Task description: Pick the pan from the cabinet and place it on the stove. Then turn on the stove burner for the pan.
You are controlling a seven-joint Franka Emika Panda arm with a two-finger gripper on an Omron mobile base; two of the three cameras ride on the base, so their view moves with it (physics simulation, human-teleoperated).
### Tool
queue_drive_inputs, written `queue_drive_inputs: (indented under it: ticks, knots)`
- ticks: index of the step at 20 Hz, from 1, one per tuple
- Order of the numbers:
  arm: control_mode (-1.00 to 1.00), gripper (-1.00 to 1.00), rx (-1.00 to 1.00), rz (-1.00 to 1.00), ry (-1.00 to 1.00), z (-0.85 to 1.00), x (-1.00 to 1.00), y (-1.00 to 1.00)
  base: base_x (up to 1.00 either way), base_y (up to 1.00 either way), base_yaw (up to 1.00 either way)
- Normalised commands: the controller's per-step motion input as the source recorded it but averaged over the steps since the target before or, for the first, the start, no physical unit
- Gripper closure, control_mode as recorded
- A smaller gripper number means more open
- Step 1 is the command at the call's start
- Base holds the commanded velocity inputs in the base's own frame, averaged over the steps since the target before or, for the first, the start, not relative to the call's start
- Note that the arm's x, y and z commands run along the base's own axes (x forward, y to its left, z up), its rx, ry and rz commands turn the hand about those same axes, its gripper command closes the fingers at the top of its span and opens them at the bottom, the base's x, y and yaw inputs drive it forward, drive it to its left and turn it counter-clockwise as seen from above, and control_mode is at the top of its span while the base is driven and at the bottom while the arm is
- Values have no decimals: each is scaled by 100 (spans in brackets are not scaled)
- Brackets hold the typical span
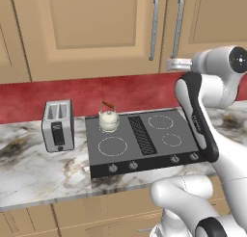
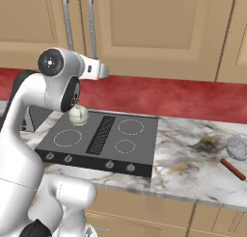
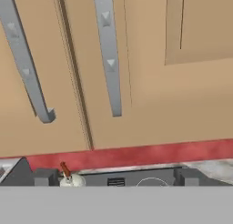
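The tan cabinet point(image 1: 91, 29) hangs above the counter with its doors shut, so the pan is hidden. Two silver bar handles point(image 3: 109, 59) run down the meeting edges of the doors. My gripper point(image 3: 117, 177) is open, its fingertips point(image 3: 45, 176) wide apart, and it points at the doors just below the handles' lower ends. From the base it shows as a grey hand point(image 1: 171, 64) point(image 2: 101, 71) held level in front of the cabinet. Below lies the black stove point(image 1: 144, 144) with its small stove burner point(image 1: 171, 139) at the front right.
A cream kettle point(image 1: 108, 118) stands on the stove's rear left ring. To the left of the stove is a silver toaster point(image 1: 58, 126). On the marble counter at the right lie a round mesh piece point(image 2: 236, 147) and a reddish stick point(image 2: 233, 168). A red backsplash point(image 1: 96, 94) runs behind.
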Motion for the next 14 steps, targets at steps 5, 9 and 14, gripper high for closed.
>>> queue_drive_inputs:
  ticks: [5, 9, 14]
  knots:
    - [-100, -100, 0, -1, -23, 33, 15, 0, 0, 0, 0]
    - [-100, -100, -2, -2, -22, 21, 6, 2, 0, 0, 0]
    - [-100, -100, -6, -4, -19, 12, 0, 0, 0, 0, 0]
